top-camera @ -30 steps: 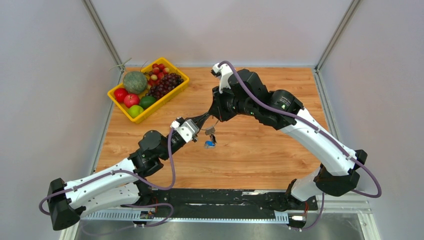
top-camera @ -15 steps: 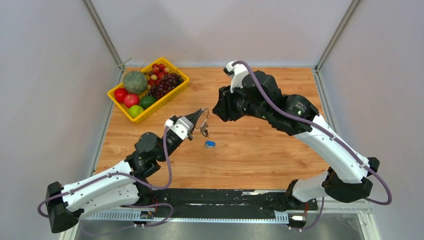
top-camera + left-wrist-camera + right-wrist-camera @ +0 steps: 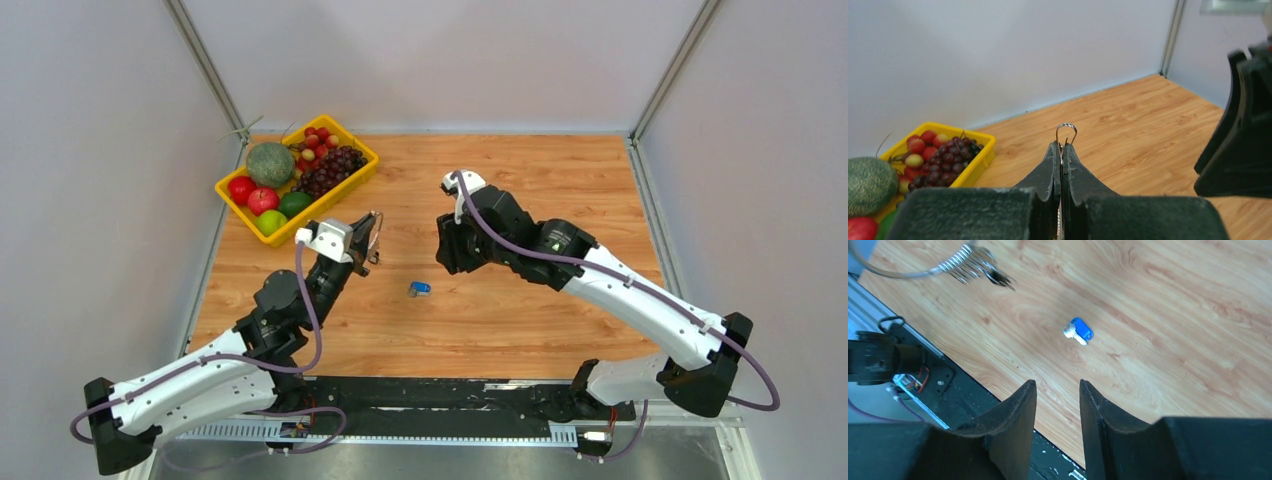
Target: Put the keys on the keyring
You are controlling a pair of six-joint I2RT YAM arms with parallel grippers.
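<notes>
One blue-headed key [image 3: 1079,331] lies loose on the counter [image 3: 560,180]. Left of and beyond that key, the left fingers [image 3: 1050,165] pinch the keyring [image 3: 1066,131], other keys [image 3: 973,262] dangling, seemingly presenting it. Just right of the key, the right fingers [image 3: 1015,415] hover parted and empty, probably to fetch it.

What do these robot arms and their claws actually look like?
The left arm and right arm match: white shells on the long segments, chunky black joints, and a purple cable trailing along each. The left gripper and right gripper each have two black tapering fingers.
</notes>
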